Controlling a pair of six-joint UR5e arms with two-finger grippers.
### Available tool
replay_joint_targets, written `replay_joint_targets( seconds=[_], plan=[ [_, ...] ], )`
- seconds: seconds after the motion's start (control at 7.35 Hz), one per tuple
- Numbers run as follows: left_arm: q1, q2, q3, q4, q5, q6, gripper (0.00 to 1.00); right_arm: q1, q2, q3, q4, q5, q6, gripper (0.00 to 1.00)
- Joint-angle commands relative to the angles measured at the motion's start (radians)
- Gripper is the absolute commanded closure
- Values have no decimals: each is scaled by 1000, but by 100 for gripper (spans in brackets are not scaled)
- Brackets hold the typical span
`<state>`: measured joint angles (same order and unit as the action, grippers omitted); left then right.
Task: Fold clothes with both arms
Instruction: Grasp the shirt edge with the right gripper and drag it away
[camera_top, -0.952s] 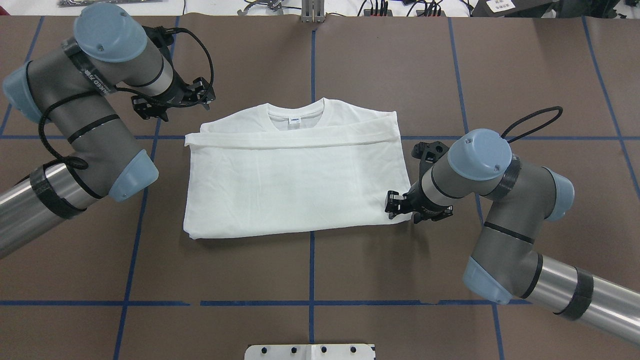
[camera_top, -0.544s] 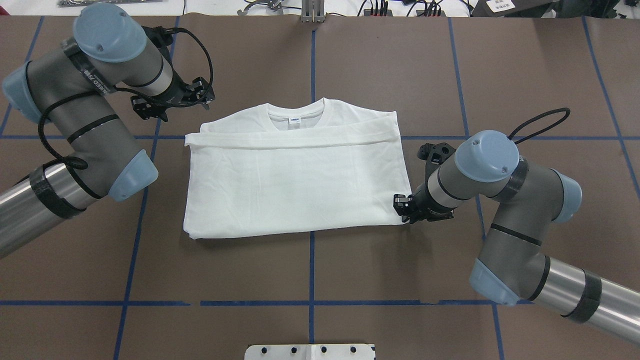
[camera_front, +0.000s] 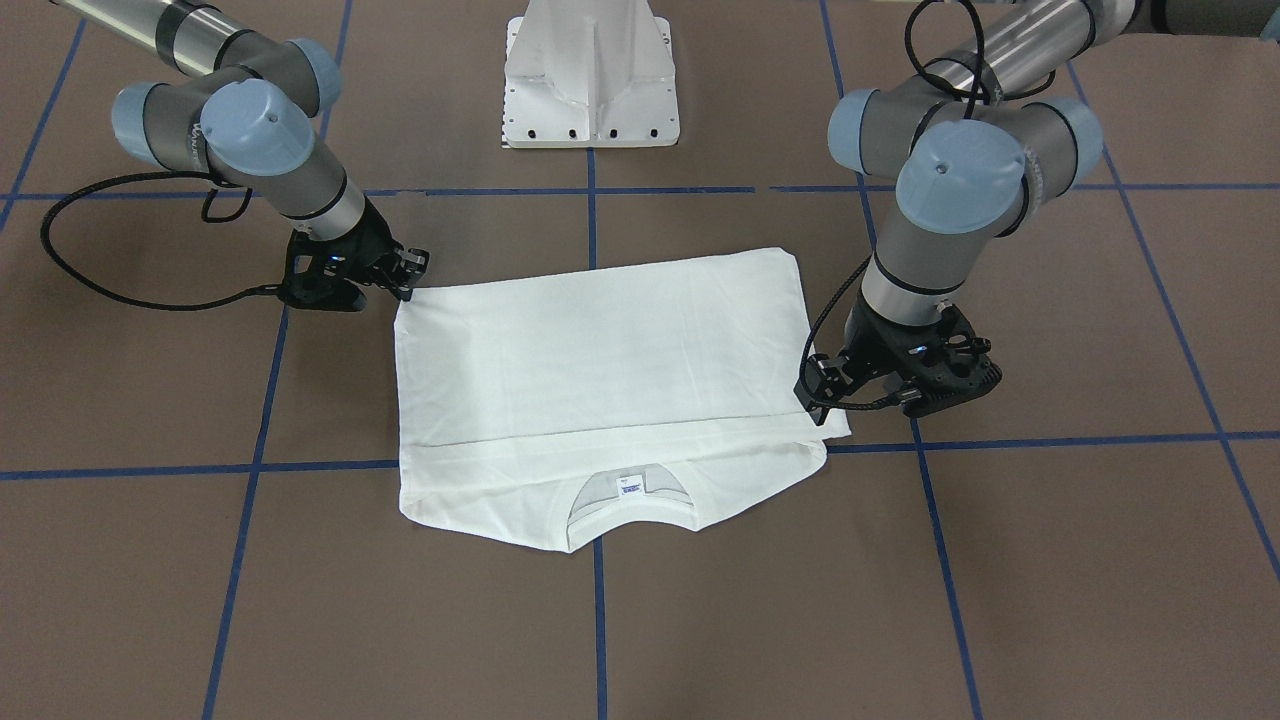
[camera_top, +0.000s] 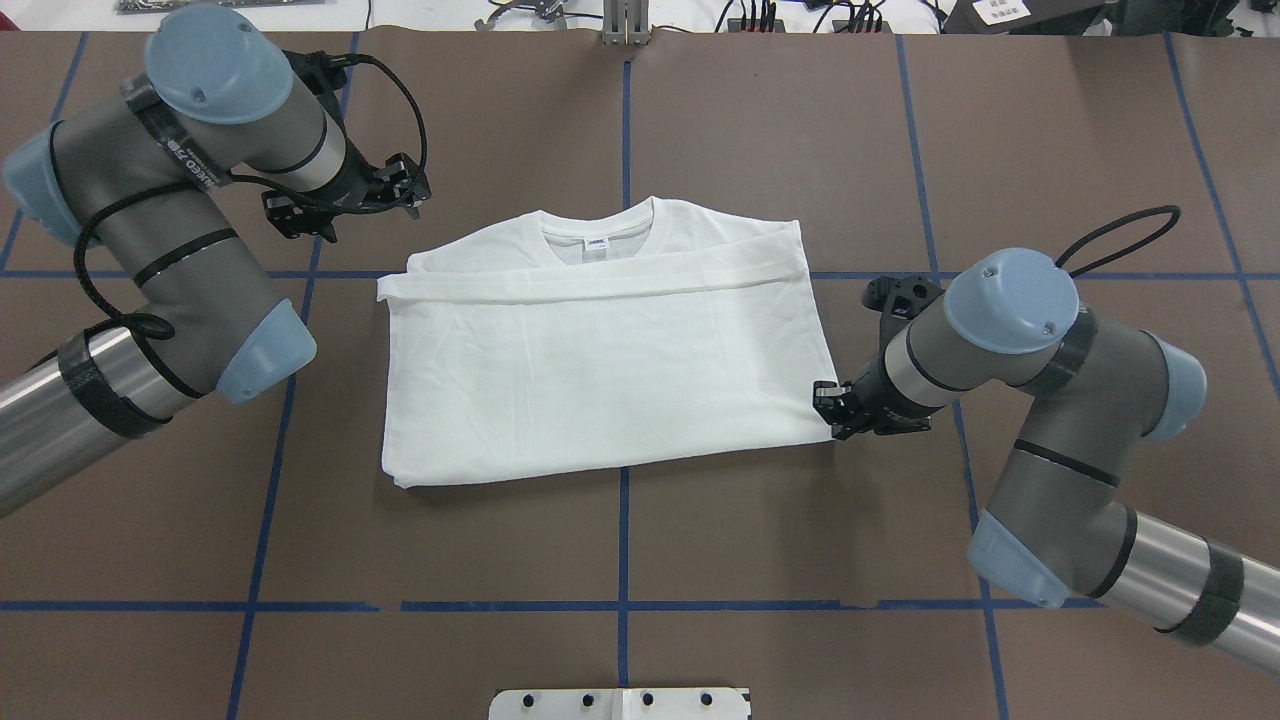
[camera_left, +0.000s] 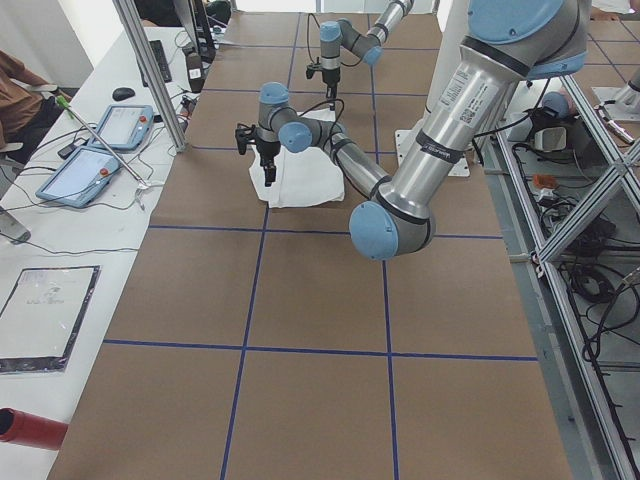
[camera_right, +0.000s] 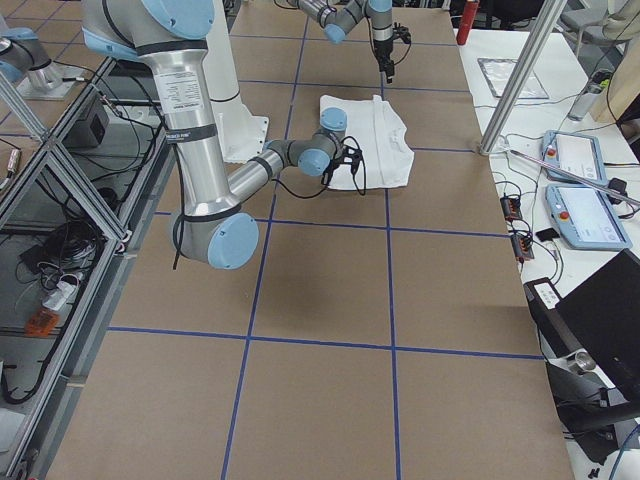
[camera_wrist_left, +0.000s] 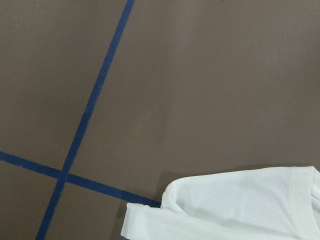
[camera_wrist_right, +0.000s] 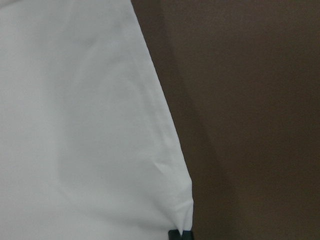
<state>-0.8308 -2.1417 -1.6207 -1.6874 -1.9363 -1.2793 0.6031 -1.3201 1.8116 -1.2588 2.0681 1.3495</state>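
- Collar label (camera_top: 596, 243): tiny blue print, unreadable.
- T-shirt (camera_top: 600, 370) lies folded flat mid-table (camera_top: 700, 130), collar far side, over 2 crossing tape lines (camera_top: 623, 540).
- Right gripper (camera_top: 828, 410) clenched on the shirt's near right corner (corner puckers in the wrist view).
- Left gripper (camera_top: 345, 200) beside the far left corner; open, holding nothing.
- Brown table shows on all 4 sides.

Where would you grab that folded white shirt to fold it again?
Probably by its corners along a side edge, coming in low from outside that side. The white shirt lies flat in thin layers, so only its edges and corners give something to pinch. The right hand sits at the near right corner, reaching in from the right.
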Motion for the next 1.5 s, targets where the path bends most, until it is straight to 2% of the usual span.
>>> replay_joint_targets(
  seconds=[0.0, 0.27, 0.54, 0.68, 0.95, 1.22, 1.36],
  plan=[
    [1, 0, -2, 0, -1, 0, 0, 33, -110, 91, -11, 15, -44, 100],
    [1, 0, -2, 0, 0, 0, 0, 27, -271, 214, -7, 14, -46, 100],
    [2, 2, -2, 0, 2, 0, 0, -84, -407, 345, -4, 35, -32, 100],
    [4, 0, -2, -1, 19, 0, 0, -174, -438, 382, -4, 37, -30, 100],
    [4, 2, -4, -2, 22, 0, 0, -309, -432, 402, 1, 151, -29, 100],
    [4, 2, -4, -3, 22, 0, 0, -385, -414, 406, 1, 155, 29, 100],
    [6, 0, -4, -3, 22, 2, 0, -408, -392, 403, 1, 153, 52, 19]
  ],
)
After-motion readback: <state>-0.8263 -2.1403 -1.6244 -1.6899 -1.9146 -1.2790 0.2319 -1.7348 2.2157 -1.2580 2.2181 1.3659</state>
